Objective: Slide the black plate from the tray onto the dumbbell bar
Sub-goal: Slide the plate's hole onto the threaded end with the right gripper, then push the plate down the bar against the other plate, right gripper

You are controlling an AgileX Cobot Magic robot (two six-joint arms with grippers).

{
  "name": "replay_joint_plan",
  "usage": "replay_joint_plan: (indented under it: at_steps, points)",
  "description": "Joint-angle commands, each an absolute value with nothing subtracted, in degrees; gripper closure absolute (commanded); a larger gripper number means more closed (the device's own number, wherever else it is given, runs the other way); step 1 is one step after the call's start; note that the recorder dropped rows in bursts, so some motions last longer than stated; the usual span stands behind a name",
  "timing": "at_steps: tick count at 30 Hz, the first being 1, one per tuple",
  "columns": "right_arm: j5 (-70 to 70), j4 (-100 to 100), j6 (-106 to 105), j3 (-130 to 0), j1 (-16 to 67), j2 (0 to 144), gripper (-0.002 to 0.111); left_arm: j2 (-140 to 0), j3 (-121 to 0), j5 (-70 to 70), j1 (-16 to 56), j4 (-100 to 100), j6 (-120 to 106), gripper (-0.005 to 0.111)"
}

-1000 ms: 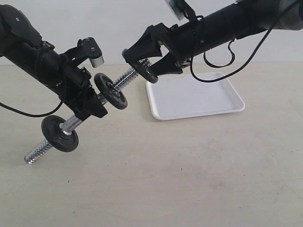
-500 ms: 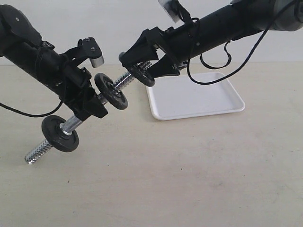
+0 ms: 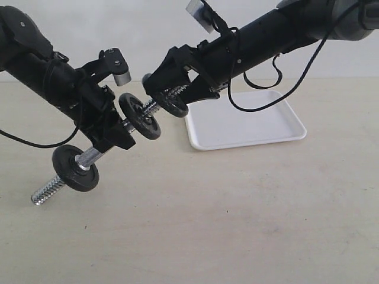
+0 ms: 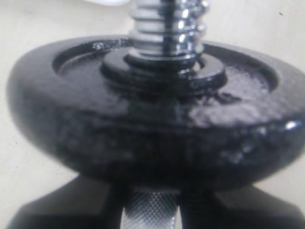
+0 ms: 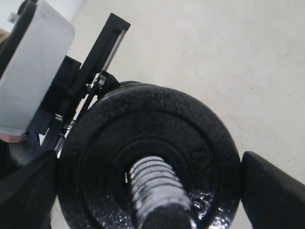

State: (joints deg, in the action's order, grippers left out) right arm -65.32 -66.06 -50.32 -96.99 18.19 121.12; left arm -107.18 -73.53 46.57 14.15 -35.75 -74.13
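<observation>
Pale beige worktop (image 3: 207, 225) runs back to a plain white wall. At the left, the left gripper (image 3: 112, 135) has its jaws clenched on the knurled middle of the bar (image 3: 90, 155). The bar is off the worktop and tilted, its low threaded end near and left, its high end far and right. A lower disc (image 3: 75, 167) sits on the bar below that grip, and a second disc (image 3: 139, 115) sits just above it. In the left wrist view this second disc (image 4: 152, 129) fills the picture, with thread (image 4: 167, 24) rising from its hub.

Further right, the right gripper (image 3: 169, 94) has its jaws grasping the plate (image 3: 176, 106) by its rim. The plate is on the bar's upper thread, near the second disc; a short stretch of thread seems to show between them, though the angle leaves it unsure. In the right wrist view the thread (image 5: 152, 186) passes through the plate (image 5: 190, 133), with fingers (image 5: 271, 191) on either side of the rim.

At the right, the tray (image 3: 249, 121) lies flat on the worktop, well apart from the plate.
</observation>
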Motion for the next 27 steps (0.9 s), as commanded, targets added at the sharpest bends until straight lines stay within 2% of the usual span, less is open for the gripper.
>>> replay_joint_plan:
  at_steps: [1,27]
  points:
    - [-69.96,-70.89,-50.92,-97.62,18.97,119.54,0.108,-104.05,-75.3,43.17,14.27,-43.57,-72.88,0.102]
    - [-69.96,-68.06,-52.09,-97.62,20.65,119.54,0.108,-104.05,-75.3,42.14,14.48,-50.66,-74.21,0.102]
